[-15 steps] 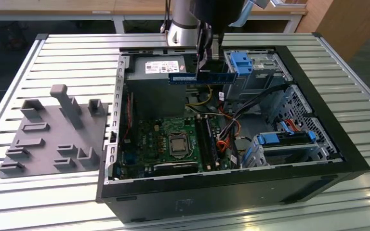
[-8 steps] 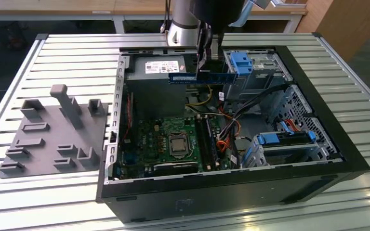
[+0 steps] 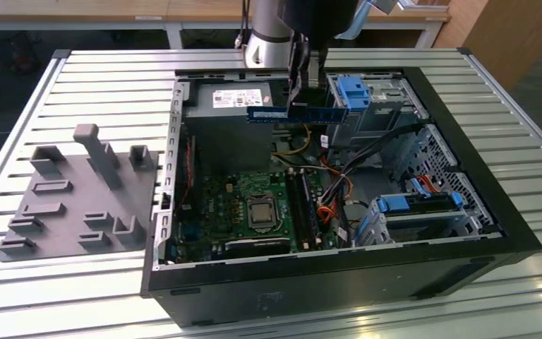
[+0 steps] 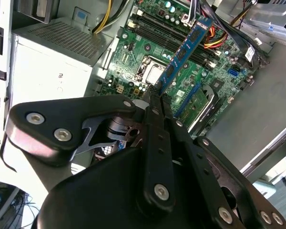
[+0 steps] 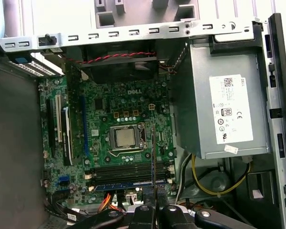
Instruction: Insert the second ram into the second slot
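Above open black computer case (image 3: 346,293), thin blue circuit-board ram stick (image 3: 327,111) pinched mid-length by end effector (image 3: 300,99); crosswise to dark motherboard slots (image 3: 306,208) below.

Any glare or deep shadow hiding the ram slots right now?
Exterior view: glare on the table slats, ram slots shaded inside the case. First wrist view: ram slots evenly lit. Second wrist view: power supply washed out, the second ram in the gripper well lit.

Bright light glares off the table (image 3: 64,300); the case (image 3: 346,289) interior lies dimmer.
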`<state>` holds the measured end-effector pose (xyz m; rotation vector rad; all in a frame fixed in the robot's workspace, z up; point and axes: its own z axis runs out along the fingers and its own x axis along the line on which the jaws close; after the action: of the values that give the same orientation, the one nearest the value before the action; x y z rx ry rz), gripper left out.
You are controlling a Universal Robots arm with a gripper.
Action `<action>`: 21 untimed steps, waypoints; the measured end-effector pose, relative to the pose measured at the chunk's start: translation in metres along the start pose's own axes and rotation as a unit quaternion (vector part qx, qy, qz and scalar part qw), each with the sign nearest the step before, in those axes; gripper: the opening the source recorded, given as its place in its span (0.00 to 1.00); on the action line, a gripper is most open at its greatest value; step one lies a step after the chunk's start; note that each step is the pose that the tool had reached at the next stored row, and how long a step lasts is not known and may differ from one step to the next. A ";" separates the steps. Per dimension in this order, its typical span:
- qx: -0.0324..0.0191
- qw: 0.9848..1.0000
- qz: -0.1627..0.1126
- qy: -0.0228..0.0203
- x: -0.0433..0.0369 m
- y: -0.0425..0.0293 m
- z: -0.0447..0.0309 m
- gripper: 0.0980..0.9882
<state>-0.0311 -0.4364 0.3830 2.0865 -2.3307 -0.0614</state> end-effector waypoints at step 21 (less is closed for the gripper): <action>0.000 1.000 0.024 -0.001 0.0000 0.0000 0.0000 0.04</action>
<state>-0.0311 -0.4364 0.3830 2.0298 -2.3815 -0.0619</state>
